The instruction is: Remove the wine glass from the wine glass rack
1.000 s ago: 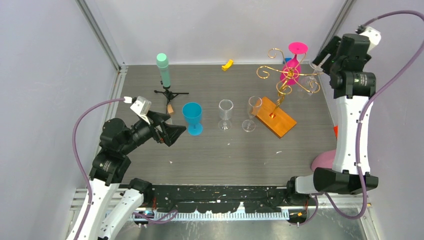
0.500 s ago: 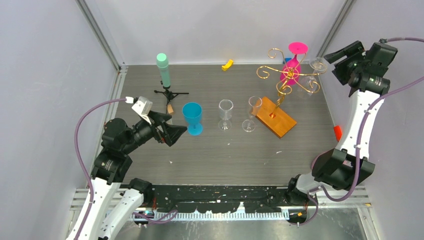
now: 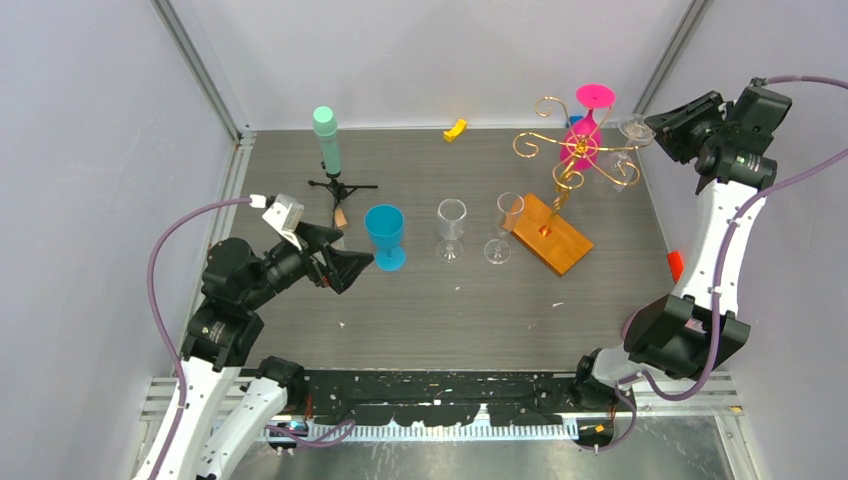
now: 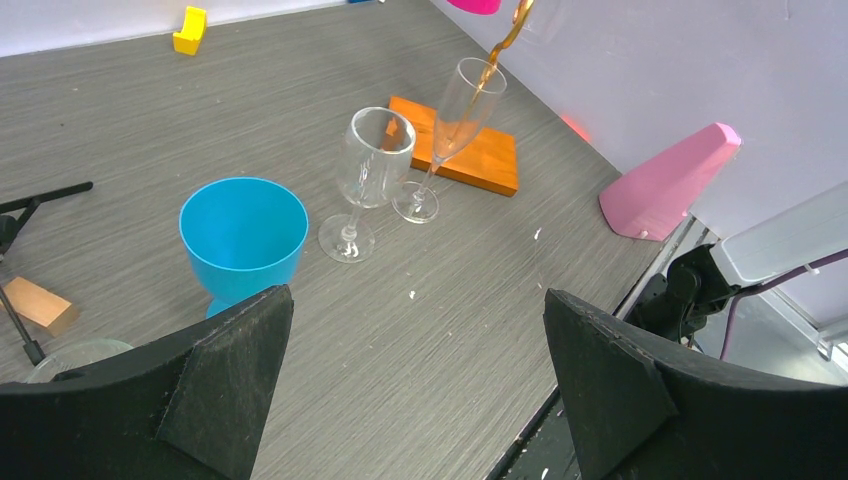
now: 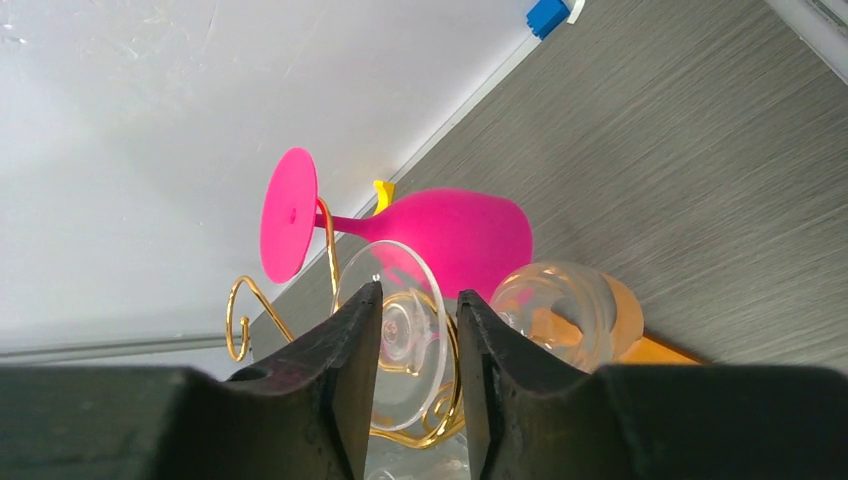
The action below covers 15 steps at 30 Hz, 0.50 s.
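Note:
The gold wire rack [image 3: 560, 147] stands on its orange-brown wooden base [image 3: 553, 238] at the back right. A pink glass [image 3: 588, 120] and a clear wine glass [image 3: 632, 135] hang upside down on it. My right gripper [image 3: 662, 124] is just right of the clear glass, at rack height. In the right wrist view its jaws [image 5: 420, 290] stand a narrow gap apart. The clear glass's round foot [image 5: 400, 335] shows through the gap, just beyond the tips and wider than the gap. My left gripper [image 3: 350, 262] is wide open and empty by the blue cup [image 3: 384, 232].
Two clear glasses [image 3: 451, 228] [image 3: 503, 228] stand mid-table beside the wooden base. A black tripod with a mint cylinder [image 3: 327, 140] is at the back left. A yellow block [image 3: 455, 129] lies at the back wall. A pink wedge [image 4: 665, 180] sits by the right wall.
The right arm swung its wrist out to the right of the rack, then edged the gripper in to the clear glass's foot. The left arm has barely moved.

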Each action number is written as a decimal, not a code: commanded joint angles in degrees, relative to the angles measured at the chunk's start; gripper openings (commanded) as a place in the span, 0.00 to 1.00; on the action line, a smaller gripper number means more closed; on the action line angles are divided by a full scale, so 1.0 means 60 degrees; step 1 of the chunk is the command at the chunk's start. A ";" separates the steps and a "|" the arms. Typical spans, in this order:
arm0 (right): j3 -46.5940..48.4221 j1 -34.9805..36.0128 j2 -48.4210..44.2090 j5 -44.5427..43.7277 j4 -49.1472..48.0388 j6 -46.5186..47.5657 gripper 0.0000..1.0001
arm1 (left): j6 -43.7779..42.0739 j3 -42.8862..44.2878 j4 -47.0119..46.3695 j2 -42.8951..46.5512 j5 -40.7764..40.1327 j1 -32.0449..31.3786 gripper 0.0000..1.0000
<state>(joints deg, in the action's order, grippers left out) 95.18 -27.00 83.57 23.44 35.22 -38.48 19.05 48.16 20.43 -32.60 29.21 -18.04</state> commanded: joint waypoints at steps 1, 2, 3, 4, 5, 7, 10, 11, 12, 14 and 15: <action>0.0030 -0.0026 0.0030 0.0256 -0.0421 0.0236 0.35 | -0.0142 0.0041 -0.0242 0.0077 0.0156 -0.0040 1.00; 0.0031 -0.0026 0.0049 0.0299 -0.0429 0.0241 0.34 | -0.0142 0.0044 -0.0240 0.0089 0.0136 -0.0040 1.00; 0.0023 -0.0015 0.0048 0.0393 -0.0440 0.0252 0.32 | -0.0132 0.0044 -0.0240 0.0092 0.0096 -0.0040 1.00; 0.0011 -0.0013 0.0036 0.0433 -0.0484 0.0257 0.31 | -0.0128 0.0044 -0.0244 0.0098 0.0053 -0.0040 1.00; 0.0006 -0.0011 0.0034 0.0478 -0.0497 0.0260 0.27 | -0.0128 0.0033 -0.0248 0.0125 0.0006 -0.0040 1.00; 0.0015 -0.0011 0.0006 0.0505 -0.0535 0.0279 0.23 | -0.0128 0.0030 -0.0240 0.0131 -0.0073 -0.0040 1.00; 0.0027 -0.0007 -0.0048 0.0514 -0.0574 0.0289 0.17 | -0.0128 0.0017 -0.0214 0.0129 -0.0121 -0.0040 1.00; 0.0029 -0.0010 -0.0052 0.0516 -0.0593 0.0290 0.15 | -0.0128 0.0015 -0.0200 0.0141 -0.0122 -0.0040 1.00; 0.0030 -0.0011 -0.0066 0.0491 -0.0614 0.0290 0.13 | -0.0137 0.0008 -0.0197 0.0145 -0.0123 -0.0040 1.00; 0.0031 -0.0011 -0.0079 0.0479 -0.0619 0.0283 0.09 | -0.0142 0.0001 -0.0191 0.0162 -0.0142 -0.0040 1.00; 0.0024 -0.0011 -0.0083 0.0483 -0.0630 0.0265 0.08 | -0.0142 0.0000 -0.0172 0.0160 -0.0151 -0.0042 1.00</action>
<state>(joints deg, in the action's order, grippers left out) 94.91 -27.11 84.03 25.02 33.08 -37.65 19.05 48.16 20.47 -32.23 28.91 -18.04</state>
